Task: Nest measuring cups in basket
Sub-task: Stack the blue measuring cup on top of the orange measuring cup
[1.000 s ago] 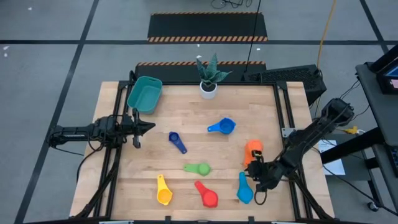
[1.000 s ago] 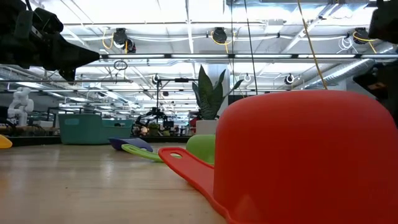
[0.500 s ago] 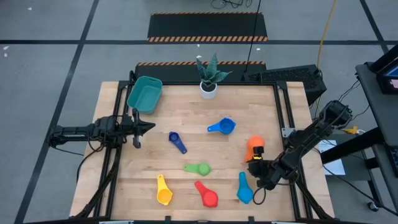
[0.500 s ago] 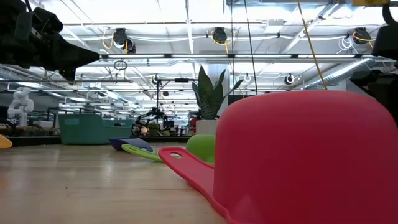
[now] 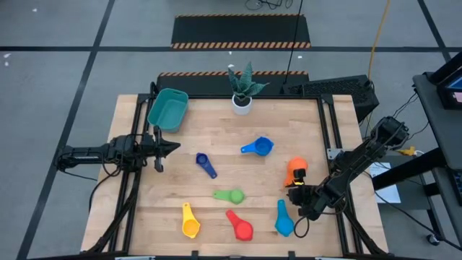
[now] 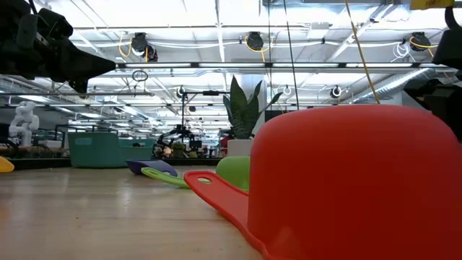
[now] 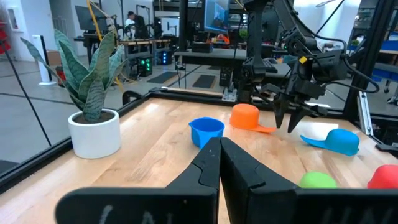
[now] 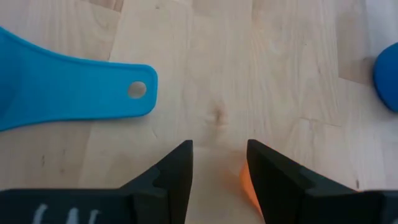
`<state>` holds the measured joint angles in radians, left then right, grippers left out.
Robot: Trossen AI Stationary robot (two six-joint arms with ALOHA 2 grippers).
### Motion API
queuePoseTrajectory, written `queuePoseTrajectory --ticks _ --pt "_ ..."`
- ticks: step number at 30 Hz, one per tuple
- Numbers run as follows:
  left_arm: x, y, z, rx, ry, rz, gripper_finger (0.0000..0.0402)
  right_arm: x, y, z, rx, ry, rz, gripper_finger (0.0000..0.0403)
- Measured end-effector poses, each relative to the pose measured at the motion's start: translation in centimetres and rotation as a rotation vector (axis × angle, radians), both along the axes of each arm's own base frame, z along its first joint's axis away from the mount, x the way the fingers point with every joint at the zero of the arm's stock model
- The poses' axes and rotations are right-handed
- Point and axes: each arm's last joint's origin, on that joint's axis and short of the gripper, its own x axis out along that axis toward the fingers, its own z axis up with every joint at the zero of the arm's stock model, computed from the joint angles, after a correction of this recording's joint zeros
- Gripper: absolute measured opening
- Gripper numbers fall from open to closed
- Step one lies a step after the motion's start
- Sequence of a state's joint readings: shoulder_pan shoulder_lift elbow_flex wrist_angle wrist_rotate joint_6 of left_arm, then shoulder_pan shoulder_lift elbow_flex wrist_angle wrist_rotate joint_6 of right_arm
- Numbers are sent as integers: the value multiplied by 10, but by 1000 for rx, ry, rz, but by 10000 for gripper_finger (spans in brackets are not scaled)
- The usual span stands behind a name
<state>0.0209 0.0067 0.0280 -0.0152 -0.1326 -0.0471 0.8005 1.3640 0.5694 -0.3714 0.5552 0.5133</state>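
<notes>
In low view the red cup [image 6: 354, 180] fills the frame, cut off at right and bottom, hiding much of the table. Of the yellow cup [image 6: 4, 165] we see only a sliver at left edge. Right wrist view cuts the light blue cup [image 8: 68, 90] bowl off.

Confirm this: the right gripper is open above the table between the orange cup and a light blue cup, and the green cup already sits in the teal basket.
Not quite. The green cup lies on the table, not in the teal basket, as the high view shows. The rest holds: the right gripper is open between the orange cup and the light blue cup.
</notes>
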Motion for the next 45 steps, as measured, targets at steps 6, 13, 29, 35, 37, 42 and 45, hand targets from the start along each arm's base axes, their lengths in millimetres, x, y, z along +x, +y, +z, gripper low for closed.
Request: queuePoseTrajectory --ticks 6,13,29,35,37,42,45 --pt "0 0 0 10 2 0 6 0 -1 0 -11 -13 -28 146" --pt "0 0 0 16 3 0 6 -2 -5 -3 -38 -9 -84 146" --pt "0 0 0 26 5 0 6 1 -4 -25 -147 10 -136 69" --pt "0 0 0 25 1 0 6 -2 -6 -22 -144 23 -128 8" --pt "0 0 0 25 -2 0 6 -1 -5 -20 -126 14 -132 9" --pt "0 0 1 25 -13 2 6 1 -4 -11 -95 -10 -125 3" --pt "0 0 4 27 -48 4 6 7 -2 0 -94 -50 -112 2"
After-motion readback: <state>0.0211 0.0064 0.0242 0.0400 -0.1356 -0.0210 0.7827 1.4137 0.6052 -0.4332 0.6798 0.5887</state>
